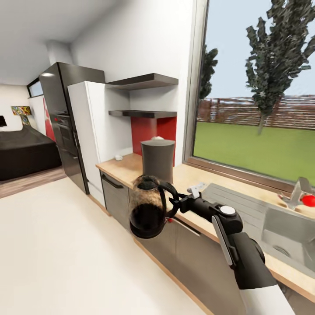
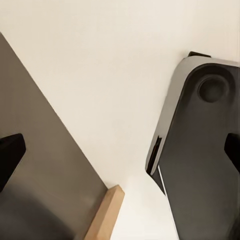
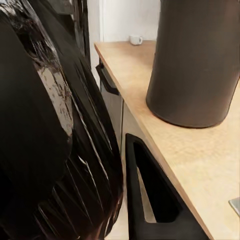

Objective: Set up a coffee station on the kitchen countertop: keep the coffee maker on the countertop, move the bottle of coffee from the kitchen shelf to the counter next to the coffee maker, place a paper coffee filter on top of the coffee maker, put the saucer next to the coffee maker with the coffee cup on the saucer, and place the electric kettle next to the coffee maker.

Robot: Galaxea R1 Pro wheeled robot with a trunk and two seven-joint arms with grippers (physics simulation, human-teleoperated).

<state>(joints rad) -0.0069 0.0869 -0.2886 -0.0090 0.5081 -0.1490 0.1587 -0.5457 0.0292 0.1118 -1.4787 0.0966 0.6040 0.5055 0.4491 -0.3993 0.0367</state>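
Observation:
My right gripper (image 1: pixel 176 204) is shut on the looped handle of the electric kettle (image 1: pixel 148 212), a dark brownish translucent pot hanging in the air in front of the cabinet fronts; it looms close in the right wrist view (image 3: pixel 40 130). Just behind it the coffee maker (image 1: pixel 157 160) (image 3: pixel 197 65) stands on the kitchen countertop (image 1: pixel 124 168), showing a dark grey rounded body. A small pale piece (image 1: pixel 155 138) lies on its top. A tiny white coffee cup (image 1: pixel 118 157) (image 3: pixel 135 39) sits at the counter's far end. The kitchen shelf (image 1: pixel 144 113) looks bare; the bottle of coffee is out of view. My left gripper (image 2: pixel 120 155) is open over the floor.
A steel sink (image 1: pixel 286 229) with a tap (image 1: pixel 299 189) and a red ball (image 1: pixel 309 200) lies at the right under the window. A white tall cabinet (image 1: pixel 89 131) and a black fridge (image 1: pixel 59 118) close off the counter's far end. Pale floor (image 1: pixel 52 245) spreads to the left.

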